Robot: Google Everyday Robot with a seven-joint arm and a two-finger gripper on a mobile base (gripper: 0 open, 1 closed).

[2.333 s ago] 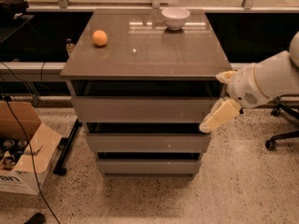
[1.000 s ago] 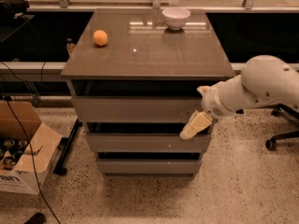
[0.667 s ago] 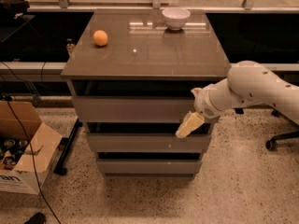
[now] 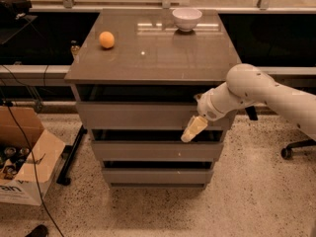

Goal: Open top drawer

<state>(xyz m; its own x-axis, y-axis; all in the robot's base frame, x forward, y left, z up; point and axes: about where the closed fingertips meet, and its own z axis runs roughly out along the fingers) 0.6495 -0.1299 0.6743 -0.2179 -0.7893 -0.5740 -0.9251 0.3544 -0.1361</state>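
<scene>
The top drawer (image 4: pixel 133 115) sits directly under the table (image 4: pixel 163 58) slab. Its plain flat front runs with its long axis from 9 o'clock to 3 o'clock, and it looks flush with the two narrower drawer fronts (image 4: pixel 148 151) below, so I judge it not yet opened.

The end effector (image 4: pixel 193 129) hangs at the 5 o'clock corner of that front, over its lower edge and the dark gap beneath. It tilts down toward 7 o'clock from the white arm (image 4: pixel 261 90), which comes in from 3 o'clock. It is released, but whether it touches the panel or only lies in front of it cannot be told.

From the end effector, most of the drawer front spreads toward 9 and 10 o'clock, and the lower lip is right at its tip. With no handle, the opening probably depends on catching that lip and drawing toward 6 o'clock, square to the long axis. A pull this far off centre could skew the drawer.

On the table, an orange (image 4: pixel 106 39) lies at 10 o'clock and a white bowl (image 4: pixel 186 19) at 12 o'clock, both well apart from the work.
</scene>
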